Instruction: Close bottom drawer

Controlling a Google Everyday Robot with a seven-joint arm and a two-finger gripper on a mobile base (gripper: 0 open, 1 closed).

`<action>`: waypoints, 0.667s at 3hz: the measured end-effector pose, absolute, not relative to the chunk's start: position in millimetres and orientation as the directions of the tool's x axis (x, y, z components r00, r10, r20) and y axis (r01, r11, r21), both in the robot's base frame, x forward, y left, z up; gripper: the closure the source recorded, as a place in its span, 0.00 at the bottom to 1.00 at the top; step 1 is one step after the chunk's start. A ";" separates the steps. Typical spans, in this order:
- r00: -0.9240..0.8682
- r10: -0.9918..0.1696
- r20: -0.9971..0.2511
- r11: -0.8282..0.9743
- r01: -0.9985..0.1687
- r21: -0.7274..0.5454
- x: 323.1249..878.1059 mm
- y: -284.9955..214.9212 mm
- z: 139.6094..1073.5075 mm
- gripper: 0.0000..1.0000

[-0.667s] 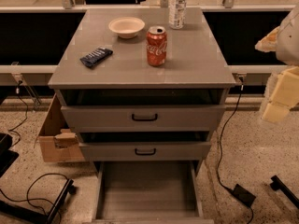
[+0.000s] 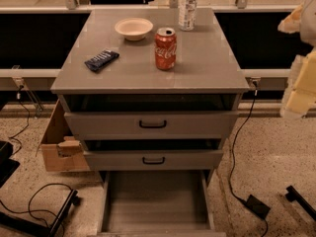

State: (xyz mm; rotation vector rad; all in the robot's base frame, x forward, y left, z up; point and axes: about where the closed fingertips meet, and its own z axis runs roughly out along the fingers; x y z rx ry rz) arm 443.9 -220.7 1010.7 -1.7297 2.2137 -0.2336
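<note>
The grey cabinet [image 2: 148,83] has three drawers, all pulled out to some degree. The bottom drawer [image 2: 155,204] is pulled out farthest, toward the lower frame edge. Its empty inside shows from above, and its front and handle are cut off by the frame. The middle drawer [image 2: 153,159] and top drawer [image 2: 152,124] stand slightly open, each with a black loop handle. My gripper [image 2: 295,100], cream-coloured, hangs at the right frame edge, higher than the cabinet top. It is well to the right of the cabinet and touches nothing.
On the cabinet top are a red soda can [image 2: 165,48], a white bowl [image 2: 134,28], a dark snack bar [image 2: 101,59] and a clear bottle [image 2: 187,6]. A cardboard box [image 2: 59,149] sits left of the cabinet. Cables and a power brick [image 2: 257,206] lie on the floor at right.
</note>
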 end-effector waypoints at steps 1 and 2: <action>-0.217 -0.972 -0.091 0.235 -0.896 -0.376 450.7 -227.1 1007.5 0.00; -0.235 -0.971 -0.047 0.237 -0.909 -0.344 453.7 -233.8 935.3 0.00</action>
